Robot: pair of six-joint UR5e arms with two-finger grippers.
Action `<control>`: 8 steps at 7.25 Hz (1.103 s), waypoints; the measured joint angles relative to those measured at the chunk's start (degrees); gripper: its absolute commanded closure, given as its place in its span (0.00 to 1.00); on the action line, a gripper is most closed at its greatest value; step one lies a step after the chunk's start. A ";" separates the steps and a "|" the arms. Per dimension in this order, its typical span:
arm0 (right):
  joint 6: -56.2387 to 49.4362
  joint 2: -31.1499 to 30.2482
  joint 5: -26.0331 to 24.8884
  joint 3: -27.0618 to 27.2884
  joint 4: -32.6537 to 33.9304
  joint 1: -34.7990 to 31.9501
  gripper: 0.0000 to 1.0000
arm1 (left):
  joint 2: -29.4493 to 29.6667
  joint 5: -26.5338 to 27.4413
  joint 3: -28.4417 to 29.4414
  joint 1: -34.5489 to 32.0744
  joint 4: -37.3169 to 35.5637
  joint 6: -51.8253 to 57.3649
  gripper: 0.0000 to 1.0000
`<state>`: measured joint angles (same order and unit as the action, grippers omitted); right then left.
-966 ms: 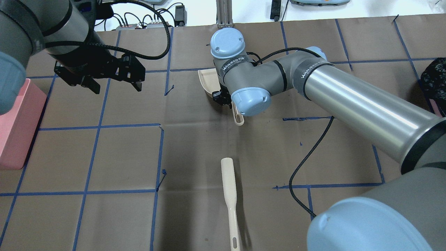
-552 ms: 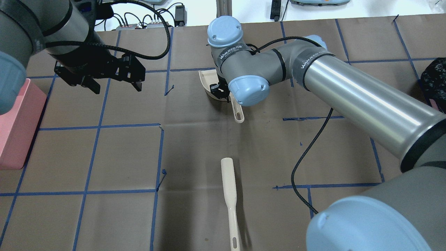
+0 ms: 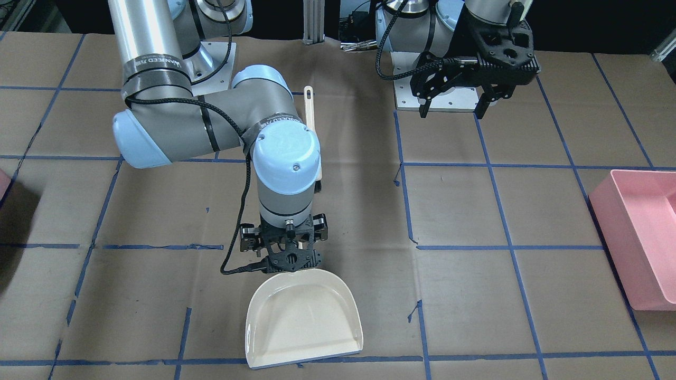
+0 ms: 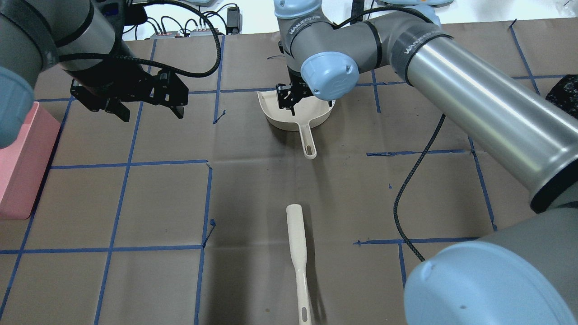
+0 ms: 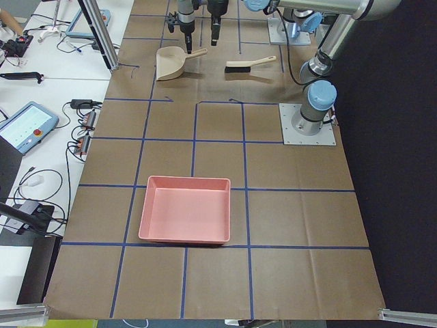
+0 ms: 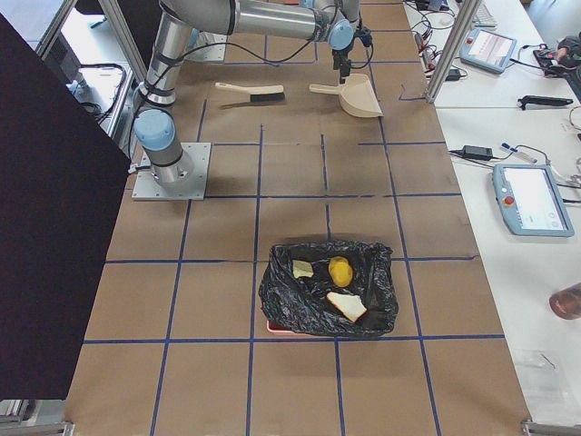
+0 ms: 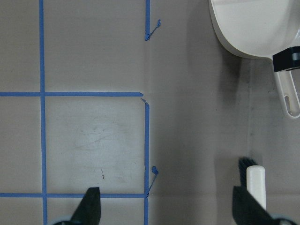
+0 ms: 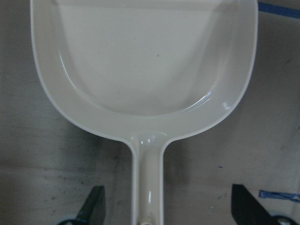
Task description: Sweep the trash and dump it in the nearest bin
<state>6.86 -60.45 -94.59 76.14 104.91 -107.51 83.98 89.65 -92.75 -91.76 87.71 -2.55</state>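
The right gripper (image 8: 168, 208) hangs open astride the dustpan (image 8: 140, 70) handle, seemingly not touching it. The left gripper (image 4: 152, 113), also open, hovers at the pan's 9 o'clock. The potato (image 6: 339, 270) and bread slices (image 6: 346, 306) lie in the bin (image 6: 274, 324), lined with a black bag (image 6: 374, 272).

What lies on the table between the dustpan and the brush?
Nothing; the overhead view shows only bare brown paper between the dustpan and the brush.

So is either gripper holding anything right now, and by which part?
Nothing is held. The right gripper hangs open astride the dustpan handle, fingers clear of it on both sides; the left gripper is open and empty.
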 measured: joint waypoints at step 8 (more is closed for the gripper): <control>-21.14 -22.19 1.08 1.62 -24.57 20.01 0.00 | -0.38 0.05 -2.27 0.00 -0.86 0.02 0.00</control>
<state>-14.28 -82.65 -93.51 77.76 80.35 -87.50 83.61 89.70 -95.02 -91.76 86.86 -2.53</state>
